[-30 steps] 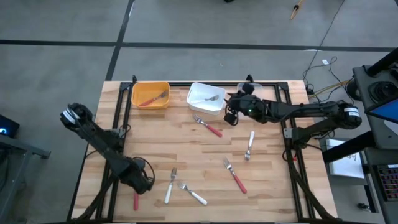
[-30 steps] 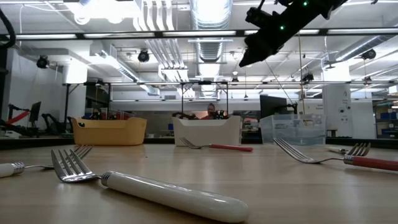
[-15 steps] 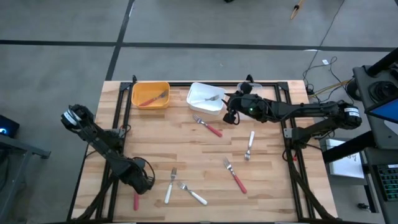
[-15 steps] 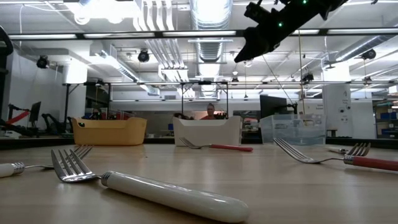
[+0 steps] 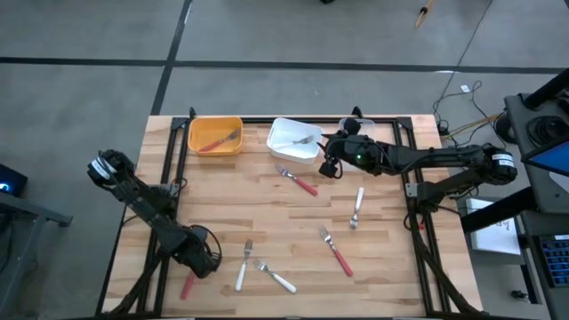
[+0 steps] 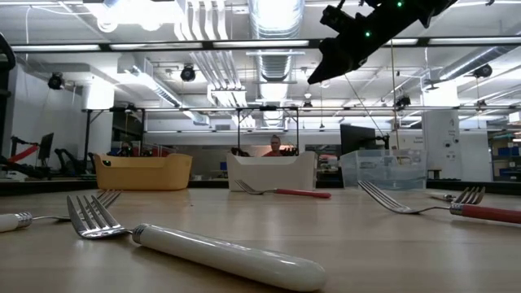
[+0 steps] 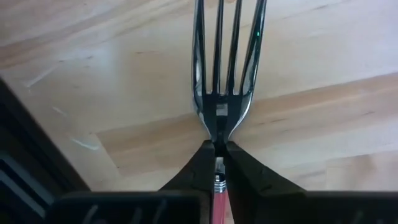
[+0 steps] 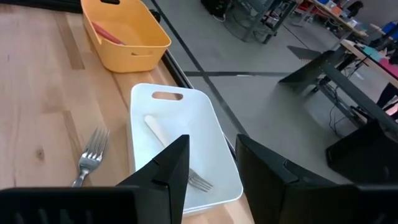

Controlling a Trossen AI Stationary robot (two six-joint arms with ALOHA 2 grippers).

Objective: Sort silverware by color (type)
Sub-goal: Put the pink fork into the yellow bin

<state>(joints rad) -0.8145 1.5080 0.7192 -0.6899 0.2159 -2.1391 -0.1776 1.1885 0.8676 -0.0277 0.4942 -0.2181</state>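
Note:
A red-handled fork (image 7: 222, 93) lies at the table's near left, and my left gripper (image 7: 219, 152) is shut on it. In the high view only its red handle (image 5: 188, 286) shows past my left gripper (image 5: 201, 261). My right gripper (image 8: 209, 163) hangs open and holds nothing, above the right edge of the white bin (image 8: 205, 127), which holds a white-handled fork (image 8: 163, 135). In the high view my right gripper (image 5: 330, 168) is at the far middle of the table. The orange bin (image 5: 215, 135) holds a red-handled fork. My left gripper pinches the fork's thin metal neck (image 7: 219, 135) between its two fingertips, just where the head meets the red handle (image 7: 219, 202). The fingers come down from above, one on either side of the neck. Whether the fork is lifted off the wood does not show.
Loose forks lie on the wood: a red-handled one (image 5: 299, 180) by the white bin, a white one (image 5: 357, 206) at the right, a red one (image 5: 337, 252) and two white ones (image 5: 242, 267) (image 5: 276, 278) near the front. A clear bin (image 6: 391, 168) stands at the far right.
My left gripper has shut on the red-handled fork's neck. The fork's red handle has swung a little toward the table's left edge.

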